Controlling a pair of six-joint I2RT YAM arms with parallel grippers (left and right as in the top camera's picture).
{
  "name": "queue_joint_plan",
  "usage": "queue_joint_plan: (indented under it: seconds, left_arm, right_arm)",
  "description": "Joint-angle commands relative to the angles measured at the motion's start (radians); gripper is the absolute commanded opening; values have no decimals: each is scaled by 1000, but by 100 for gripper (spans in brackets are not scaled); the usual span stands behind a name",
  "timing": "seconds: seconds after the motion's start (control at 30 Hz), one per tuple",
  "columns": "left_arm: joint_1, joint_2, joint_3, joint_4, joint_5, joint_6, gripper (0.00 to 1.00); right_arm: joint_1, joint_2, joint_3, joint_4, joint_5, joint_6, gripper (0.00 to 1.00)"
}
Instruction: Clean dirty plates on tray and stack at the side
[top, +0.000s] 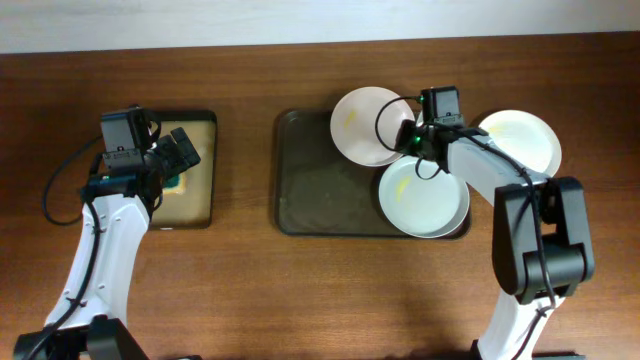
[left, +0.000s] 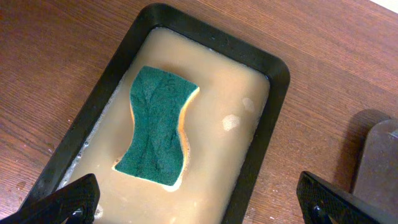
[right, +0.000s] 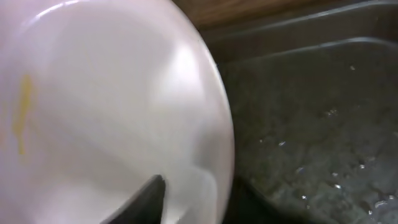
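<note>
Plainly, right hand (top: 409, 138) pinches a glossy, round white plate (top: 360, 125).

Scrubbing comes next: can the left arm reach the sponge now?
Probably yes: the left gripper hangs open above the sponge, which lies uncovered in the small tray of cloudy liquid.

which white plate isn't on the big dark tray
The round white plate farthest right, resting on the brown wooden table; the upper plate and lower plate are over the dark rectangular tray.
</note>
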Motion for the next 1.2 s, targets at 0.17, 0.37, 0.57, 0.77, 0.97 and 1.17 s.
queue_joint_plan:
  seconds: [0.17, 0.37, 0.57, 0.77, 0.97, 1.17]
  left_arm:
    - [4, 0, 3, 2, 10, 8, 99]
    - [4, 0, 3, 2, 10, 8, 99]
    - [4, 0, 3, 2, 10, 8, 99]
    - [4, 0, 3, 2, 10, 8, 99]
    - [4, 31, 3, -2, 10, 8, 100]
    - [5, 152, 3, 18, 10, 8, 100]
  right_arm:
    - [42, 14, 2, 10, 8, -2, 30]
    - [51, 74, 2, 21, 43, 43, 30]
    - [53, 78, 3, 60, -57, -5, 12]
    - [87, 68, 28, 12, -178, -154, 4]
    - [129, 59, 31, -163, -304, -216, 4]
    - [162, 59, 31, -281, -303, -217, 4]
